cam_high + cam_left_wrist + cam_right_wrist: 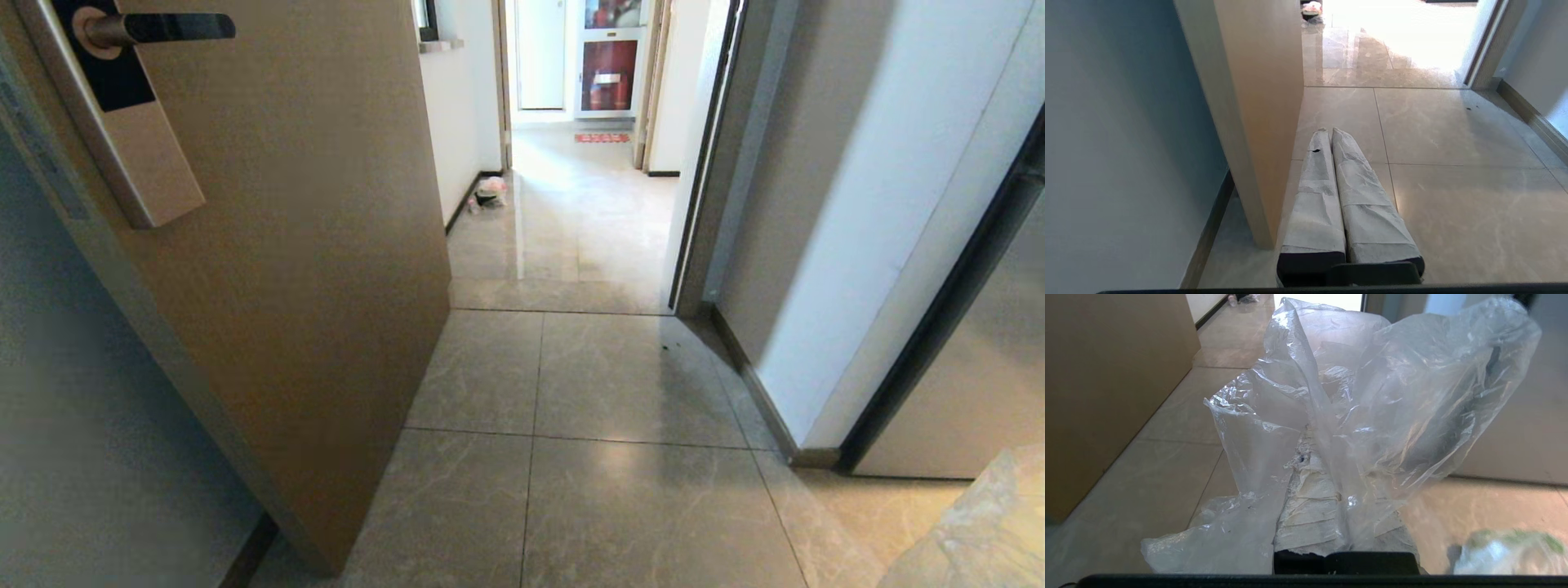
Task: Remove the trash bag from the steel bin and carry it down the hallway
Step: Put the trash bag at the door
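Only a corner of the trash bag (992,531) shows at the head view's near right edge. In the right wrist view its plastic drapes over the right gripper (1316,457), hiding the fingertips. A small bagged object (491,192) far down the hallway (571,220) is too small to identify. A white-and-green blur (1506,551) is cut off.

- glossy pale grey marble-look floor tiles (620,384) with thin dark grout lines, reflecting bright light from the far end
- a tan wooden door (310,269) stands open on the left, with a metal lever handle (155,28) on a long lock plate
- white walls (865,212) with dark baseboards (755,392)
- a dark door frame (702,155) edges the passage
- a red mat (602,138) lies at the far doorway
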### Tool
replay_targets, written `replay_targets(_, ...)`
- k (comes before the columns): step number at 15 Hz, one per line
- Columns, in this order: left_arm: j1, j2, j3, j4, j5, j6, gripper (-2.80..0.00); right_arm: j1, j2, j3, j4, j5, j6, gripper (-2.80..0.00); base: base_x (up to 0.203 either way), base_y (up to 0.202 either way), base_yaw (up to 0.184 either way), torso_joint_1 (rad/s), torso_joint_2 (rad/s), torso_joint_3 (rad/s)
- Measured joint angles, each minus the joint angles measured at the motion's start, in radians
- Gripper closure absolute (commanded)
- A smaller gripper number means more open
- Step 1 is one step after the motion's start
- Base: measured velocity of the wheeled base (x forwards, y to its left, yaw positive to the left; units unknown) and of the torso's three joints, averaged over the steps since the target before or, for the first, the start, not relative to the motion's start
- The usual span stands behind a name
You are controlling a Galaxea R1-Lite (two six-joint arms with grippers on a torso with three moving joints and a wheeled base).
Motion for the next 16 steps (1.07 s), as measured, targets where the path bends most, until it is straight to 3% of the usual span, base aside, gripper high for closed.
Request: replay_targets(16,-0.001,0.0,0.0,0.006,0.001,0.004,0.0,-0.001,0.0,0.0,0.0,0.0,0.0,0.0,0.011,0.0,0.0,0.0,0.0,0.0)
